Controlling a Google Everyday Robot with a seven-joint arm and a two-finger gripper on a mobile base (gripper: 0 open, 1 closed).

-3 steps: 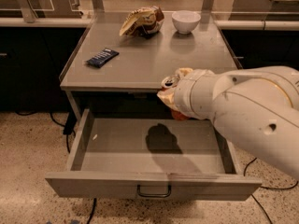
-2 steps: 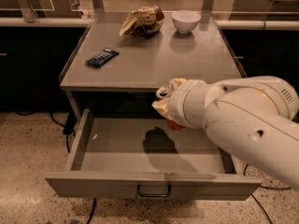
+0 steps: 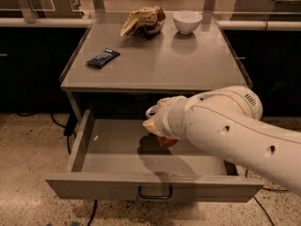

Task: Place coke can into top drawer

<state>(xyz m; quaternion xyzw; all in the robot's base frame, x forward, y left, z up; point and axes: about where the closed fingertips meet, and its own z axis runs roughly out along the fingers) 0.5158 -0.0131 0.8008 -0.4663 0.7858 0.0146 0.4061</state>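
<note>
The top drawer (image 3: 113, 152) is pulled open below the grey table top, and its front panel carries a dark loop handle (image 3: 155, 192). My gripper (image 3: 156, 125) reaches from the right over the middle of the drawer, mostly hidden by my white wrist. It is shut on the coke can (image 3: 166, 141). Only the can's red lower end and a bit of its silver top show. The can hangs a little above the drawer floor and casts a shadow there.
On the table top (image 3: 160, 65) lie a dark blue bar wrapper (image 3: 102, 58) at the left, a brown-and-tan snack bag (image 3: 143, 21) at the back and a white bowl (image 3: 187, 21) at the back right. My arm covers the drawer's right part. Cables lie on the floor.
My arm has moved left and down with the can, from the table's front edge to lower inside the open drawer. The drawer and the things on the table have not moved.
</note>
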